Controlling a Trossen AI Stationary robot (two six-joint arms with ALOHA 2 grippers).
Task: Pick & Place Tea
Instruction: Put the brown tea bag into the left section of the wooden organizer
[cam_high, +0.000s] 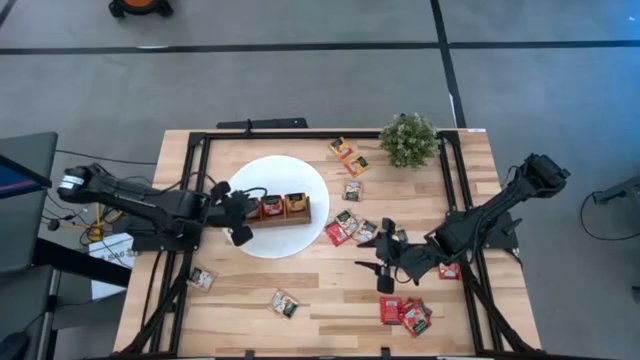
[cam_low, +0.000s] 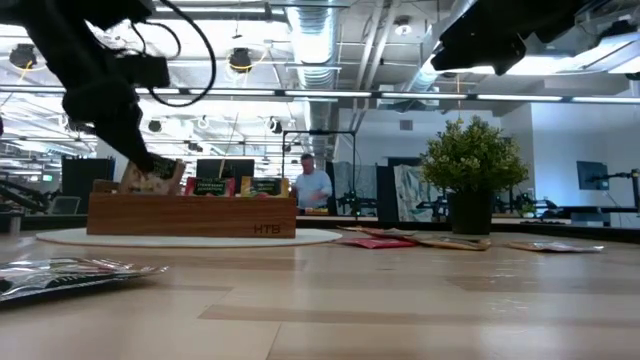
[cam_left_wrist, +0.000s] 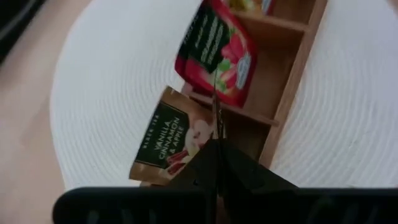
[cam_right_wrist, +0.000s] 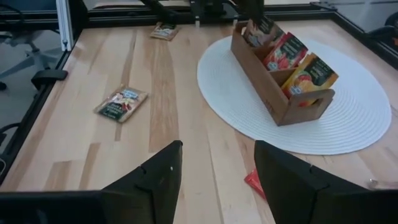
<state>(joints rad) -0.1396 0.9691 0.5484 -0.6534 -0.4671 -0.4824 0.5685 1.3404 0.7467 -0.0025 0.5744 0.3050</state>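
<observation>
Pale wood planks make up the tabletop, framed by black rails. A white woven disc lies left of centre on it, and a brown wooden three-compartment tray stands on the disc. Each compartment holds an upright tea sachet: a dark vanilla-cinnamon-apple sachet at the end nearest the left arm, a red sachet in the middle, an orange-yellow sachet at the far end.

The left claw sits over the tray's near end with its fingers pinched together; the left wrist view shows their tip right at the dark sachet's upper edge, but whether it grips that sachet I cannot tell.

The right claw hovers above bare planks right of the disc, its fingers partly open and holding nothing.

Loose sachets are scattered on the tabletop: a cluster just beside the disc's right edge, two near a small green potted plant at the far side, a red pile near the front right, one at the front centre and one front left.

Beyond the tabletop, the low view shows an open room with exposed ceiling ducts and strip lights, monitors, and a person seated in the distance. The floor is grey, marked with dark lines.
</observation>
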